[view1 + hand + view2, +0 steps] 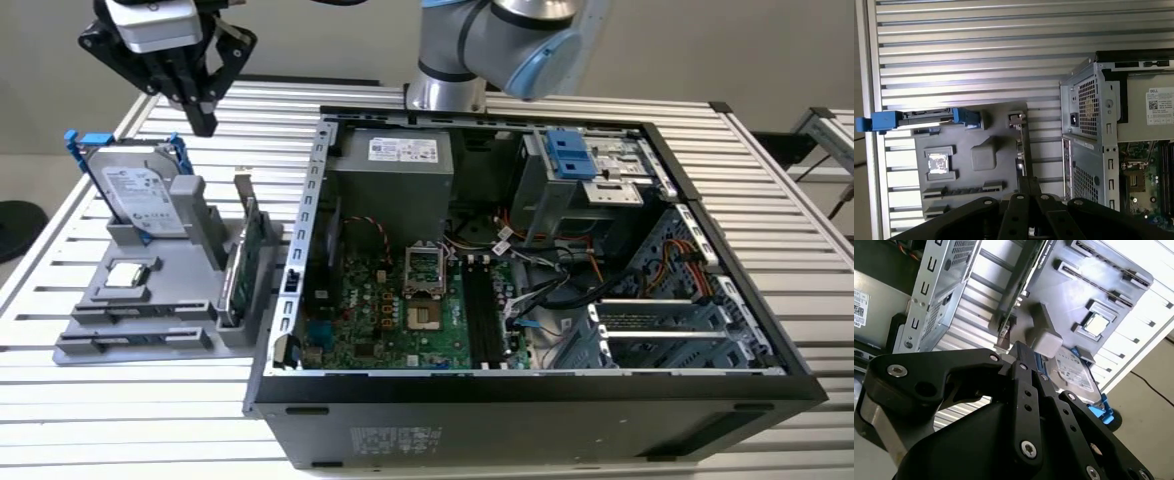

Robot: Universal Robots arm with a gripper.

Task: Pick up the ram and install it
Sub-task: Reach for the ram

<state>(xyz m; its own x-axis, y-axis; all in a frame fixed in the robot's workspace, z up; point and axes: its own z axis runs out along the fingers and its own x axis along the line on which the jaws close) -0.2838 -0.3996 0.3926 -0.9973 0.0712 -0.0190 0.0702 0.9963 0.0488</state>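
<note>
Black two-finger gripper hung high at the exterior view's left, over the grey plastic parts holder on the slatted aluminium worktop. Fingers were pressed together tip to tip, w/ nothing btwn them. Both wrist views showed them well clear of the parts below.

On the holder:
- silver hard drive in a blue frame, standing upright
- small square silver processor chip, lying flat
- tall green expansion card w/ metal bracket, on edge at the side nearest the open black computer case

Ram stick: couldn't place it for sure. The holder's two long slots & the black memory slots on the green motherboard were lit, but not clear enough to tell if a stick sat in either.
</note>
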